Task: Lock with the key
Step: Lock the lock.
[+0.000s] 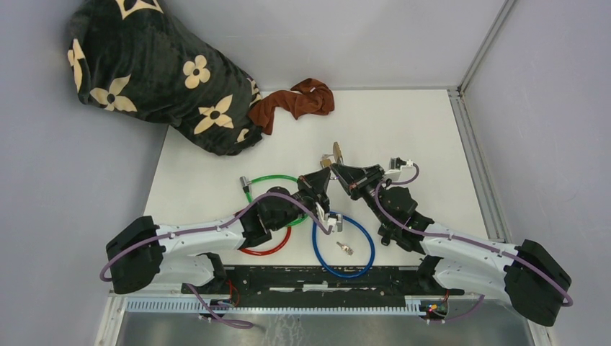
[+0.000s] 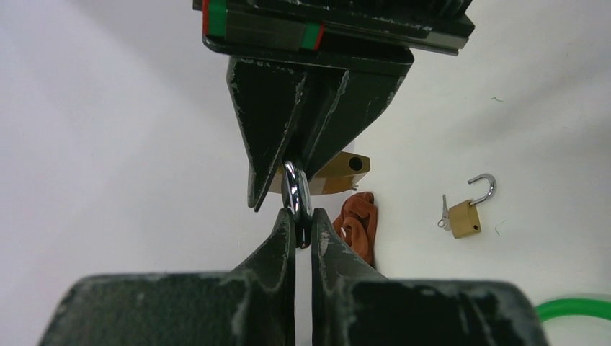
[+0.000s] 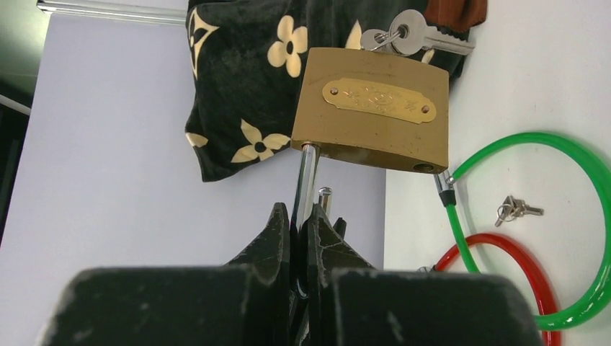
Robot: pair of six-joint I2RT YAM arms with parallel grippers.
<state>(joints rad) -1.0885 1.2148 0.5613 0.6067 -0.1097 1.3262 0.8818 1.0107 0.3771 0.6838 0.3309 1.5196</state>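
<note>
A large brass padlock [image 3: 371, 108] hangs in the air between the two arms, seen in the top view just beyond their tips [image 1: 336, 153]. Its key [image 3: 403, 36] sticks out of the far end of the body. One leg of the silver shackle [image 3: 305, 169] sits in the body, while the other leg's free end is out of it. My right gripper [image 3: 297, 220] is shut on the shackle. My left gripper [image 2: 302, 223] is shut on the same shackle [image 2: 296, 189] from the opposite side, tip to tip with the right fingers [image 2: 268, 144].
A small brass padlock [image 2: 465, 218] with an open shackle and a key lies on the table. Green [image 1: 270, 179], red [image 1: 268, 249] and blue [image 1: 344, 245] cable loops lie near the arms, with loose keys [image 1: 344, 249]. A flowered black blanket [image 1: 155, 72] and a brown cloth [image 1: 295, 101] lie at the back.
</note>
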